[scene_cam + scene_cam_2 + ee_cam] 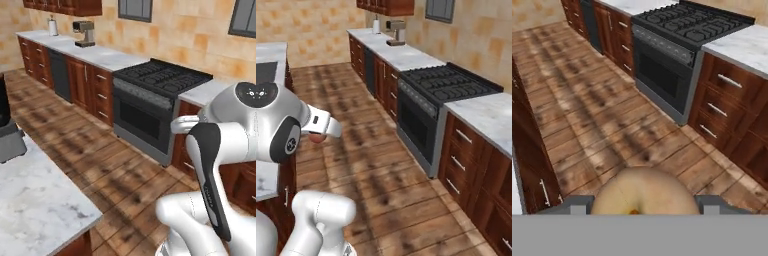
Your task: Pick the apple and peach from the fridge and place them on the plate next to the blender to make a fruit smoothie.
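Observation:
In the hand view a pale orange-cream peach [642,190] sits between my two dark fingertips, and my gripper [643,204] is shut on it. From the right base view the peach [317,138] shows as a small reddish round under my white hand, held above the wooden floor. The blender [7,134], a black jug on a grey base, stands at the left edge of the marble island counter [40,200]. The apple, the fridge and the plate are out of view.
A black stove [160,76] with its oven is set in the dark wood cabinets along the far wall. A small coffee machine [84,34] stands on the far white counter. Open wooden floor [100,155] lies between the island and the cabinets.

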